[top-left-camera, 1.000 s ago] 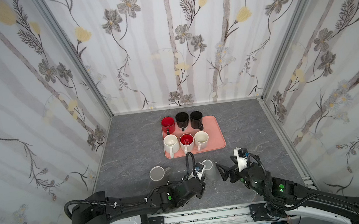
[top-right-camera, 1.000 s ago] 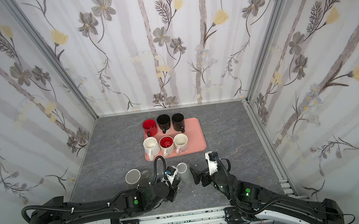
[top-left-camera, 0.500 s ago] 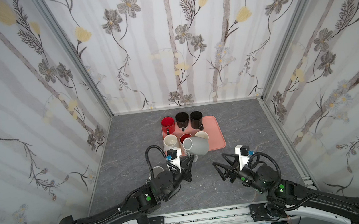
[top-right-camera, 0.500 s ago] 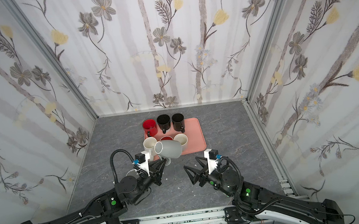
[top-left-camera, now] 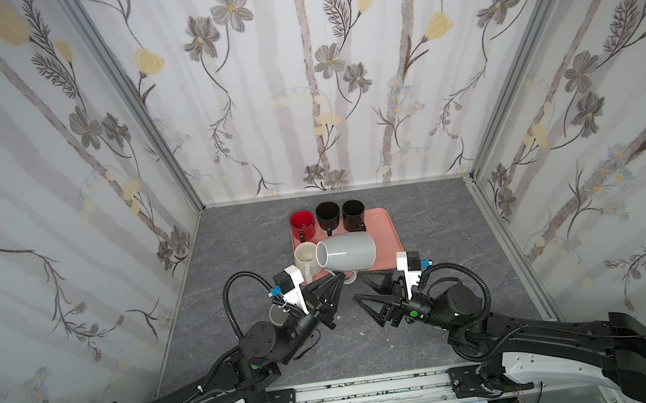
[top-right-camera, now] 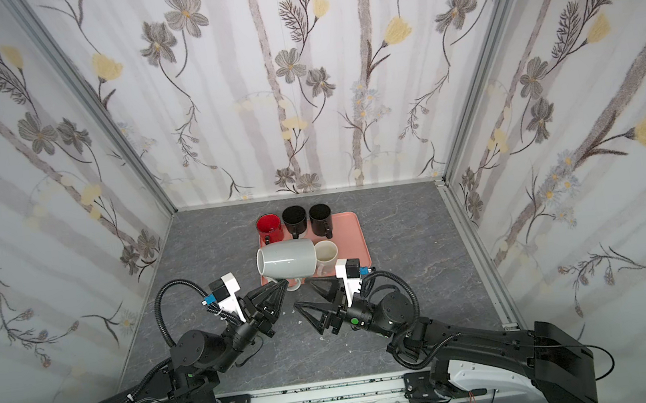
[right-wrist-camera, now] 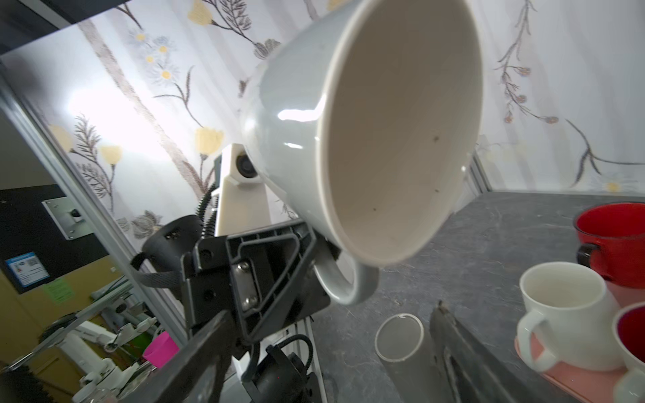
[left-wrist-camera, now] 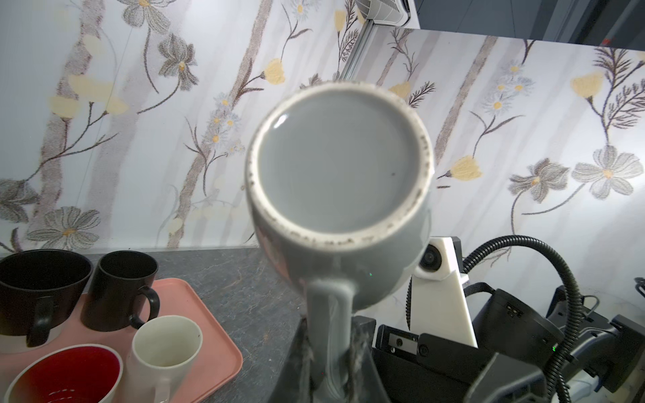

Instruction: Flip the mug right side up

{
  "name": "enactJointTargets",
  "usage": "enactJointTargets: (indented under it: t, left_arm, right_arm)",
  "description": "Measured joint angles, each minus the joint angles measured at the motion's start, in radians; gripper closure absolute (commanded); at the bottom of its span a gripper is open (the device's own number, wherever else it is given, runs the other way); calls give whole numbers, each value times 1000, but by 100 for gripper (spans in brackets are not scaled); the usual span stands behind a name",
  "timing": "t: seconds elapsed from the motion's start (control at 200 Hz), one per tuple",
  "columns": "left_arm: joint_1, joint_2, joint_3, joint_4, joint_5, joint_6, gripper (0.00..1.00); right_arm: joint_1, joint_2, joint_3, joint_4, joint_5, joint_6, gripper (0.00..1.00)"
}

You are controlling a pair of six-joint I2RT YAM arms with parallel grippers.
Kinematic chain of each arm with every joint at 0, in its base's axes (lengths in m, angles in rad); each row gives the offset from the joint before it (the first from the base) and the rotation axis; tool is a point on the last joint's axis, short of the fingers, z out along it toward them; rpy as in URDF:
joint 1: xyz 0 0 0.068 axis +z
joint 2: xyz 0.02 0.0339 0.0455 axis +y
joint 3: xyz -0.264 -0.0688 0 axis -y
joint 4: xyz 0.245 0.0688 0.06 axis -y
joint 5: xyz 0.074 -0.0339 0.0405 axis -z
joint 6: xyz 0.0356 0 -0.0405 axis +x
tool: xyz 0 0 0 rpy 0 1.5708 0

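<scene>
The grey mug (top-left-camera: 346,254) (top-right-camera: 287,262) hangs in the air over the near edge of the pink tray, lying on its side. Its mouth faces left in both top views and its handle points down. My left gripper (top-left-camera: 339,279) (top-right-camera: 282,286) is shut on that handle from below. The left wrist view shows the mug's base (left-wrist-camera: 340,164) above the pinched handle, with the gripper (left-wrist-camera: 330,366) shut around it. My right gripper (top-left-camera: 358,287) (top-right-camera: 302,294) stands open just right of the handle, holding nothing. The right wrist view looks into the mug's pale inside (right-wrist-camera: 401,132), with that gripper's (right-wrist-camera: 331,314) fingers spread below it.
The pink tray (top-left-camera: 383,224) holds a red mug (top-left-camera: 301,222), two black mugs (top-left-camera: 328,214) and a white mug (top-left-camera: 305,255). A cream mug (top-right-camera: 325,252) stands beside the held one. Another grey mug (right-wrist-camera: 399,336) stands on the grey table by the left arm. Flowered walls close three sides.
The left gripper has lifted the grey mug off the table and carried it up toward the tray, turned on its side. The right gripper rose with it and its jaws narrowed slightly.
</scene>
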Motion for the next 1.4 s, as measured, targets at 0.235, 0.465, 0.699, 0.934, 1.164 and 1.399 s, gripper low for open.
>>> enactJointTargets:
  t: [0.235,0.465,0.699,0.934,1.164,1.399]
  left_arm:
    - [0,-49,-26,60,59,-19,100]
    - [0,-50,-27,84,97,-43,100]
    - [-1,-36,-27,122,135,-64,100]
    - [-2,-8,-9,135,130,-97,53]
    - [0,-5,-8,94,61,-98,0]
    - [0,-56,-24,36,-13,-112,0]
  right_arm:
    - [-6,58,47,81,-101,19,38]
    - [-15,92,74,134,-133,45,55]
    - [-22,105,82,160,-141,71,83]
    - [-24,84,84,141,-124,74,100]
    - [-54,-41,80,-65,-18,57,100]
    - [-194,-155,120,-433,127,29,100]
